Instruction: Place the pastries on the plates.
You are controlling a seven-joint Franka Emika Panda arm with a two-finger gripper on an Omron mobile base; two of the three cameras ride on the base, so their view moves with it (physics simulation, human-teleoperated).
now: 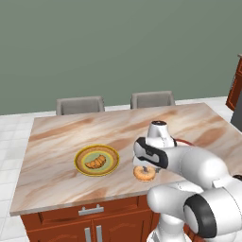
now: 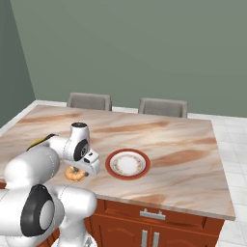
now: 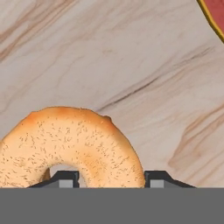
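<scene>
Donut (image 1: 144, 174), round and tan with a centre hole, lying flat on the marble counter (image 1: 56, 137) near its front edge, between the two plates. In the hand view the donut (image 3: 70, 144) sits low in the frame, with one side of its ring between the two dark fingertips (image 3: 65, 178) of the tool (image 3: 111, 179); one tip stands at the hole, the other just outside the ring. The tips flank the ring closely, but whether they press on it cannot be told.

Tool (image 1: 147, 166) directly above the donut, pointing down, at the end of the white arm. Seen from the right base view, the tool (image 2: 81, 169) covers part of the donut (image 2: 74, 174).

Croissant (image 1: 96, 162), golden-brown crescent, resting in the green centre of the yellow-rimmed plate (image 1: 80, 166), which lies to the left of the donut in the left base view.

White plate with red rim (image 2: 128, 164), bearing nothing, just beside the donut on the other side; a corner of it appears at the upper right of the hand view.

Two grey chairs (image 2: 89, 101) stand at the far side of the counter, against a green wall.
</scene>
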